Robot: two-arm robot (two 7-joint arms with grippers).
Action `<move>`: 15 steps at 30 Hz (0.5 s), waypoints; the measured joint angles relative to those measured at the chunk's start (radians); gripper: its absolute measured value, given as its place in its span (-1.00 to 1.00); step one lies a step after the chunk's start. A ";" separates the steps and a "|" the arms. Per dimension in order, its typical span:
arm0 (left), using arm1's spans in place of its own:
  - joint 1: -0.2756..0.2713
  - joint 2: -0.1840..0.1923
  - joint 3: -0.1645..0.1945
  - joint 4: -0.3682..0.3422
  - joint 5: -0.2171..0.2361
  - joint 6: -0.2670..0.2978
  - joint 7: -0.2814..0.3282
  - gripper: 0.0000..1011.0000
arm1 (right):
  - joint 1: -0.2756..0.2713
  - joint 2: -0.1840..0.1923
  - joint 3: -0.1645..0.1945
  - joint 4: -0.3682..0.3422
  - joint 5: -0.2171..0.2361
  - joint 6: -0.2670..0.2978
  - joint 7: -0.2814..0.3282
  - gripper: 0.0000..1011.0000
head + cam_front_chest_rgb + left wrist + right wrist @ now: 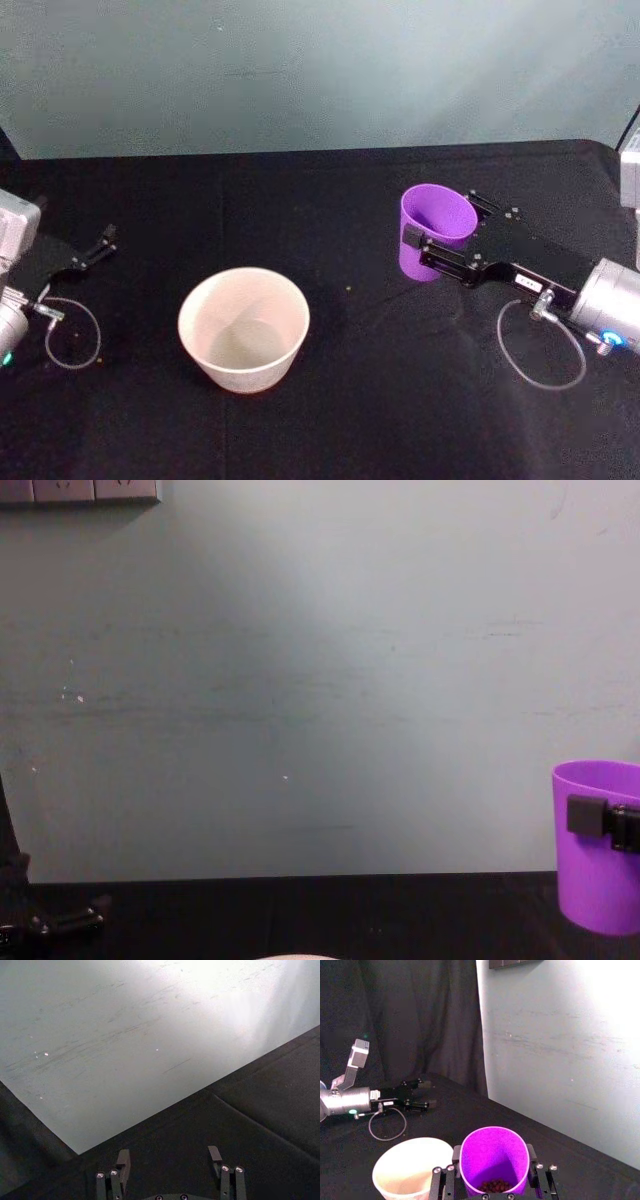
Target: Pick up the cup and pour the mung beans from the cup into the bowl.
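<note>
Two broad surfaces took up most of the scene: a pale grey-green wall (300, 70) at the back and, in front of it, a table (330, 190) draped in black cloth. On that cloth, somewhat to the robot's left of centre, stood the bowl (240, 375), upright, pale pinkish-white, and wider than anything else there. Its inside looked bare from the head view.

Well apart from it, on the robot's right, was the cup (420, 262), bright purple, mouth up and roughly upright. The right gripper (441, 222) reached in from the right edge with its jaws clamped on the cup, one finger on either side just below the rim. Whether the base touched the cloth or hung just above it could not be told.

The left gripper (168, 1155) lay low over the cloth near the table's left edge, far from both vessels. Its jaws were parted with nothing between them.

The mung beans (494, 1186) sat as a small dark heap at the bottom of the cup, seen from the right wrist.
</note>
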 joint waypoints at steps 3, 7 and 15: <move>0.000 0.000 0.000 0.000 0.000 0.000 0.000 1.00 | 0.000 0.000 0.000 0.000 0.000 0.000 0.000 0.44; 0.000 0.000 0.000 0.000 0.000 0.000 0.000 1.00 | 0.000 0.000 0.000 0.000 0.000 0.000 0.000 0.44; 0.000 0.000 0.000 0.000 0.000 0.000 0.000 1.00 | 0.000 0.000 0.000 0.000 0.000 0.000 0.000 0.44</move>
